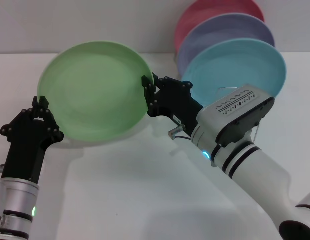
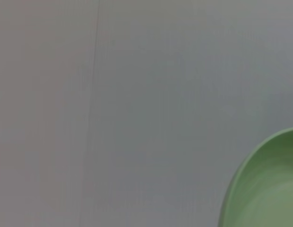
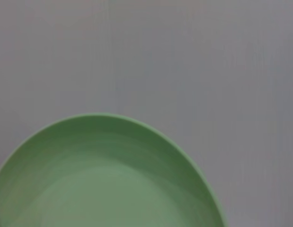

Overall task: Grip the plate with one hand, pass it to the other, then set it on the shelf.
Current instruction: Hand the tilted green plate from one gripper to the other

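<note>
The white table (image 1: 144, 200) fills most of the head view. Above it, in the upper left of the frame, the light green plate (image 1: 94, 90) is held lifted and tilted, its hollow face turned toward the camera. To the upper right, three more plates are stood on edge one behind another: a turquoise-blue plate (image 1: 235, 67) in front, a lavender plate (image 1: 220, 30) behind it and a pink plate (image 1: 205, 12) at the back. Thin wire of the shelf (image 1: 256, 134) is glimpsed just under the blue plate, mostly hidden by the right arm.

The right gripper (image 1: 148, 95) is seen at mid-frame, its fingers closed on the green plate's right rim. The left gripper (image 1: 40, 106) is placed at the plate's left rim, at mid-left of the frame, its fingers pinched on that edge.

In the left wrist view only a slice of the plate (image 2: 269, 189) is shown at lower right; in the right wrist view the plate (image 3: 103, 179) takes up the lower half.
</note>
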Motion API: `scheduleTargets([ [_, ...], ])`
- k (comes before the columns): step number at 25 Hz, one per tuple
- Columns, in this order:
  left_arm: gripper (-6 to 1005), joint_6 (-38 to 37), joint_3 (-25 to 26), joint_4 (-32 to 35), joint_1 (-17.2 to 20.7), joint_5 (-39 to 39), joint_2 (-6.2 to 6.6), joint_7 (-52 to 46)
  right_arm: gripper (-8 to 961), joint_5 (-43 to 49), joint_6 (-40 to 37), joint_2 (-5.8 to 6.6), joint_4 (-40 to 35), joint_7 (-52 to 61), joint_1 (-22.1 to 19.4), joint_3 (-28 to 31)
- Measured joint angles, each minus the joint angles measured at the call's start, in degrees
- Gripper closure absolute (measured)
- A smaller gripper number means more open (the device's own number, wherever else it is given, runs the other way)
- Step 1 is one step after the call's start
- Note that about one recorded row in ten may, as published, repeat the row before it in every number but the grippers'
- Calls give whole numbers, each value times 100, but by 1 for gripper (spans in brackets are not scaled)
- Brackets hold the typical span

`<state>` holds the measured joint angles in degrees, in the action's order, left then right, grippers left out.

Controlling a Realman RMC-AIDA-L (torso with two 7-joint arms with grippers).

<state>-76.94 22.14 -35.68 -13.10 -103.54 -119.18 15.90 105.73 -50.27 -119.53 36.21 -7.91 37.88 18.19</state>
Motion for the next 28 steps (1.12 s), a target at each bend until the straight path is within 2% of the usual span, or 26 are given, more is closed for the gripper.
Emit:
scheduleTargets([
  [19,954,4,1,16,9,2,0,-5,896,0,-1,-9,9,9,0,9],
  [28,953,4,0,45,4,-11,0,-88,893,0,-1,-9,9,9,-1,9],
])
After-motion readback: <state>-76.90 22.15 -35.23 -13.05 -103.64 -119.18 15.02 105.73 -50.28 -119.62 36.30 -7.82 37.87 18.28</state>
